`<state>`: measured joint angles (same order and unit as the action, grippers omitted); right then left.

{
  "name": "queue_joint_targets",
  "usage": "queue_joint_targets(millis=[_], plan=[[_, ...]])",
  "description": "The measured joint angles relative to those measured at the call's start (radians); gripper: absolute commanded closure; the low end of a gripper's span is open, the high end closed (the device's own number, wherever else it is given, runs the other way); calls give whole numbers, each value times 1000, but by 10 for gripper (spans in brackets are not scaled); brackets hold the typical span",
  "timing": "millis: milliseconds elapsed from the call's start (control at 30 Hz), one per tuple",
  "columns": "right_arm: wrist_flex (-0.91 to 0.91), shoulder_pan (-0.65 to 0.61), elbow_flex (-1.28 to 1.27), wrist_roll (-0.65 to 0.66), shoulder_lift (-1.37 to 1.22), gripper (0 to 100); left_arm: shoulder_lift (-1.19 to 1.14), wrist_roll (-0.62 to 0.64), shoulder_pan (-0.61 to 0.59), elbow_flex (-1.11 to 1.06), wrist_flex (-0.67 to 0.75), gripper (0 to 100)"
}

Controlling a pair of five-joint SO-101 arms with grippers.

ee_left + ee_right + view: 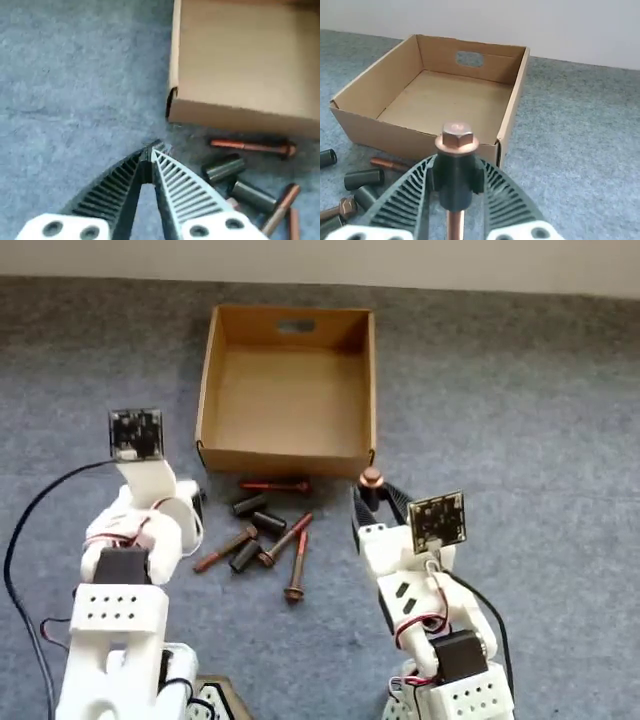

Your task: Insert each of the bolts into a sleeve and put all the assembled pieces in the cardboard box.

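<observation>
Grey carpet covers the worktop. A copper-coloured hex-head bolt (456, 136) stands upright in a dark cylindrical sleeve (455, 190). The right gripper (456, 170) has its jaws clamped on the sleeve, just beside the open brown cardboard box (380, 125). It is stiff, smooth metal and likely slippery, so holding it by the sleeve seems sound. The left gripper (151, 150) has its jaws closed and empty, near the loose bolts and sleeves (262, 535).

Upright sleeved bolt (456, 139) in tool (456, 169)
</observation>
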<state>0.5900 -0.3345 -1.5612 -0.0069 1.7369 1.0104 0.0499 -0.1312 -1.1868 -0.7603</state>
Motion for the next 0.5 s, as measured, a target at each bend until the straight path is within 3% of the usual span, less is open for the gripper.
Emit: queue_joint_targets(millis=[133,500], plan=[[5,0,0,0,0,992,0,-106,-14,-37,0,992],[5,0,-28,0,0,992,0,-117,-14,-72,-2,992]])
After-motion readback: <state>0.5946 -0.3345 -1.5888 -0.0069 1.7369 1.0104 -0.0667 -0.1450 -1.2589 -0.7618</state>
